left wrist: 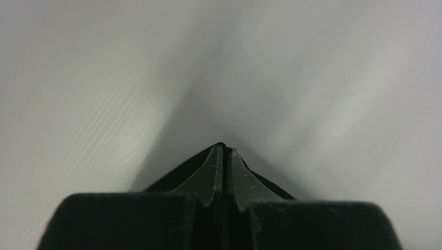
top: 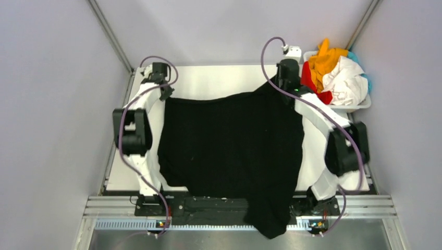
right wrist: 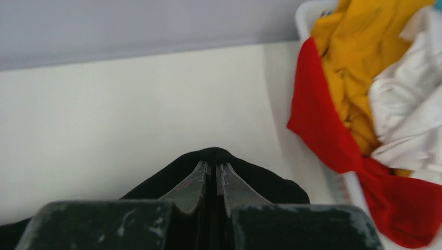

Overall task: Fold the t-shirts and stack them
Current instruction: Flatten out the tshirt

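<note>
A large black t-shirt (top: pixel 232 151) is stretched across the white table (top: pixel 208 80), its lower end hanging over the near edge. My left gripper (top: pixel 166 94) is shut on its far left corner; black cloth (left wrist: pixel 180 169) shows beside the fingers. My right gripper (top: pixel 281 86) is shut on its far right corner, with cloth (right wrist: pixel 245 166) bunched around the closed fingers. Orange-yellow (top: pixel 326 60), red (top: pixel 307 78), white (top: pixel 346 80) and teal (top: pixel 367 80) t-shirts lie heaped in the basket. They also show in the right wrist view: yellow (right wrist: pixel 359 57), red (right wrist: pixel 323 130), white (right wrist: pixel 406 104).
A white plastic basket (top: pixel 359 108) stands at the table's far right corner, close to my right gripper; its rim (right wrist: pixel 305 15) shows in the right wrist view. Grey walls close in on both sides and behind. A metal rail (top: pixel 104 205) runs along the near edge.
</note>
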{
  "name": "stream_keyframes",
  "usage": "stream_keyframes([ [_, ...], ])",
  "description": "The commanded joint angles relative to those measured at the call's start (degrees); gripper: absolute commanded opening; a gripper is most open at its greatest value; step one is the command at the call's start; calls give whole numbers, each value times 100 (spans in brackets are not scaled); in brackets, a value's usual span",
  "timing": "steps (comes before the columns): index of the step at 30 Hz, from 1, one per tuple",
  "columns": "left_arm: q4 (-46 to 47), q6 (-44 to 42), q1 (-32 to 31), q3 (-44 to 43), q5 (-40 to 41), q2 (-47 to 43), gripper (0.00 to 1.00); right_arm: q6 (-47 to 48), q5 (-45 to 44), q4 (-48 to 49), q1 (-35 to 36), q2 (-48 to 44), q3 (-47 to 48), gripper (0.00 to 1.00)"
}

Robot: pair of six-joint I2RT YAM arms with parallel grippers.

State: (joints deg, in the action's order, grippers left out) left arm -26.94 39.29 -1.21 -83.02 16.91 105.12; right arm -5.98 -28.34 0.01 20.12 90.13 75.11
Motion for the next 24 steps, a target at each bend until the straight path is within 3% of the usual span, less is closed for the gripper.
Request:
stream_keyframes([
  [1, -599, 70, 63, -2172, 153, 1675, 0, -727, 979, 565, -284, 1542, 720, 0],
  [5, -546, 116, 86, -2774, 55, 2350, 0, -843, 1172, 149, -319, 2788, 1954, 6],
  [7, -261, 115, 258, -2769, 38, 2388, 0, -846, 1141, 74, -319, 3214, 2435, 17],
  [9, -227, 72, 358, -2908, -73, 2438, 2, -859, 1078, -75, -323, 3541, 2869, 41],
  [10, -299, 58, 402, -3005, -109, 2453, 13, -858, 1173, -254, -332, 3637, 3048, 51],
  [12, -472, 29, 462, -3111, -36, 2351, 50, -885, 1393, -576, -331, 3621, 3282, 66],
  [13, -539, -7, 486, -3103, 14, 2244, 87, -899, 1479, -723, -332, 3507, 3240, 75],
  [14, -552, -110, 490, -3062, 3, 2108, 97, -937, 1530, -826, -328, 3325, 3129, 88],
  [15, -562, -221, 489, -2999, -63, 1955, 99, -966, 1540, -915, -329, 3120, 2958, 97],
  [16, -593, -264, 490, -2907, -159, 1773, 99, -1007, 1537, -983, -333, 2860, 2768, 99],
  [19, -588, -289, 482, -2360, -747, 1116, 99, -1308, 1495, -1309, -329, 1952, 1914, 99],
  [24, -332, -163, 372, -453, -1965, -176, 99, -1793, 2049, -1553, -332, 298, -231, 99],
])
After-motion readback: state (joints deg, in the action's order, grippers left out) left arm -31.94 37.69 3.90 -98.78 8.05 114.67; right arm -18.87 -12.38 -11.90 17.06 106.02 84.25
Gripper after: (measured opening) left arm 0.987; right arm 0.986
